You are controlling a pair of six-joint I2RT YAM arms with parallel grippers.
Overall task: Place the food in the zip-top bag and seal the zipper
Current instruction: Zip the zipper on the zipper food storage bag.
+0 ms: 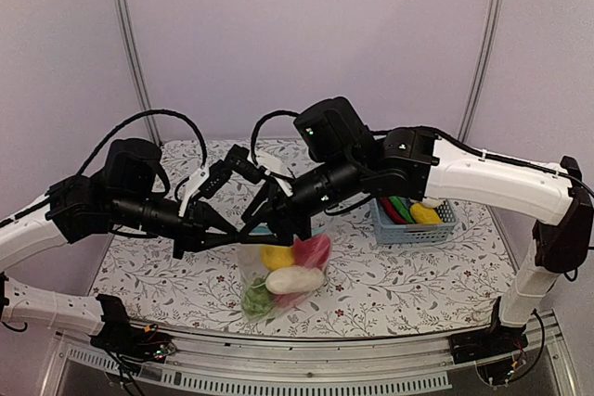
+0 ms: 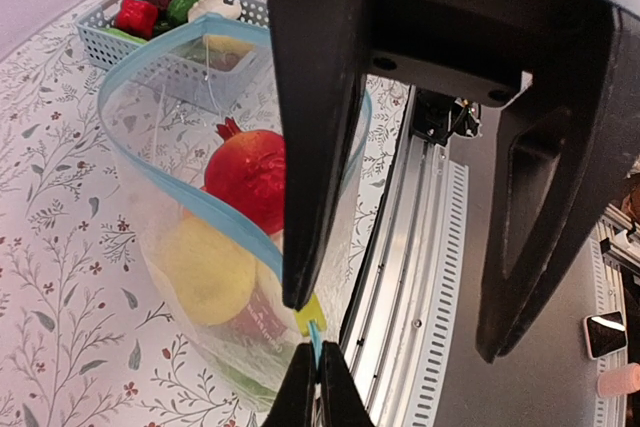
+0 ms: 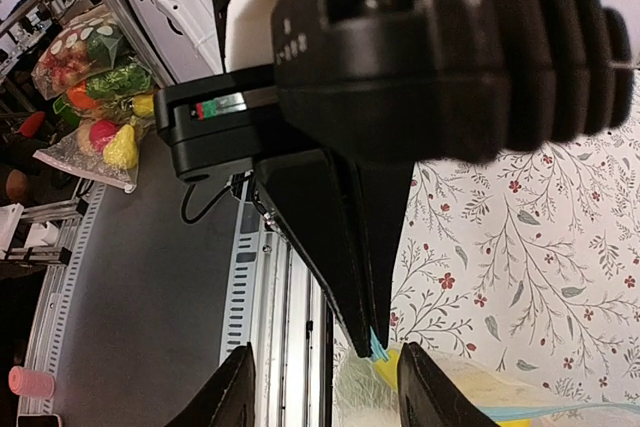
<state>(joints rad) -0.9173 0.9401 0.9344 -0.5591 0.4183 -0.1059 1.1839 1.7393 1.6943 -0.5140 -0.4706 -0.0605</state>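
Two end effectors, left wrist view: your left end effector (image 2: 317,379) is clenched on the zipper (image 2: 215,209) at its near end. The right end effector (image 2: 397,325) stands released, one finger just beside that pinch.
Bag, left wrist view: the zip-top bag (image 2: 140,162) gapes, with the red pomegranate (image 2: 248,172) and yellow lemon (image 2: 205,267) inside.
Right wrist view: the zipper end lies between the right end effector's parted fingers, not yet gripped.
Top view: the bag sits on the bench (image 1: 390,285) mid-front, beneath both wrists. The basket (image 1: 413,234) is well apart to the right.
Handling: I judge the film thin, crinkly and slippery. Take hold of the stiffer zipper strip, never the film.
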